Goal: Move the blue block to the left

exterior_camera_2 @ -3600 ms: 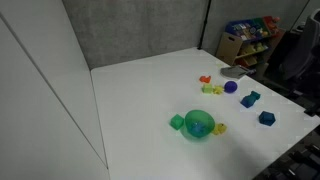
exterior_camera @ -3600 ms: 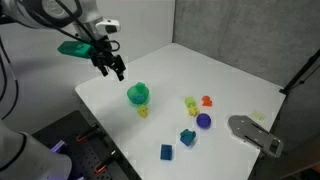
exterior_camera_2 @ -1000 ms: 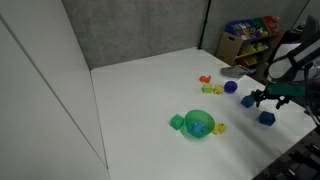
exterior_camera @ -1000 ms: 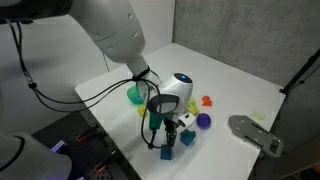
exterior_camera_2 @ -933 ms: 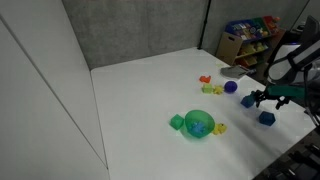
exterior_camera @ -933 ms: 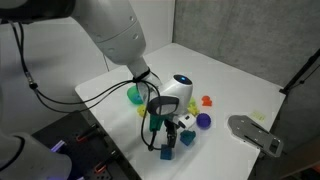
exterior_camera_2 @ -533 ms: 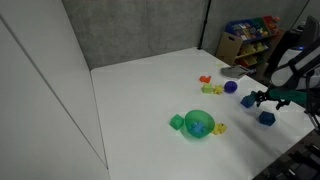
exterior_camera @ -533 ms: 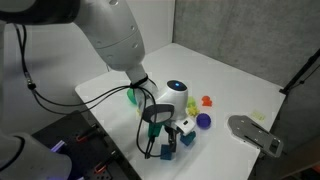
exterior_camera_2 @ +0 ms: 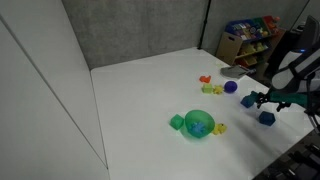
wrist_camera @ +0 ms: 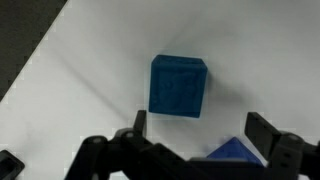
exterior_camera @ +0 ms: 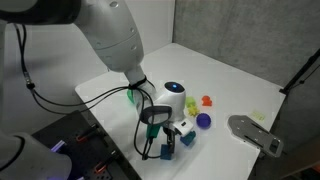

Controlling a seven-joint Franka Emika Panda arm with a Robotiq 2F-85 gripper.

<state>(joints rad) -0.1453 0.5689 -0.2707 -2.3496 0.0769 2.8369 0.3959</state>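
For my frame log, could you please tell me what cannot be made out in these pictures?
Blue block: in an exterior view, the end effector covers part of it.
Other blue piece: wrist view, its lower part is behind the end effector.
Green bowl: exterior view, mostly behind the arm.
Shelf items: exterior view, too small and blurred to name.

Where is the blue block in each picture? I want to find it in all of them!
Exterior view: the blue block sits low in the middle, near the table's edge.
Exterior view: it is at the far right, halfway down.
Wrist view: it is in the centre, above the open fingers.
Landmark: the purple ball shows in both exterior views, not the wrist view.
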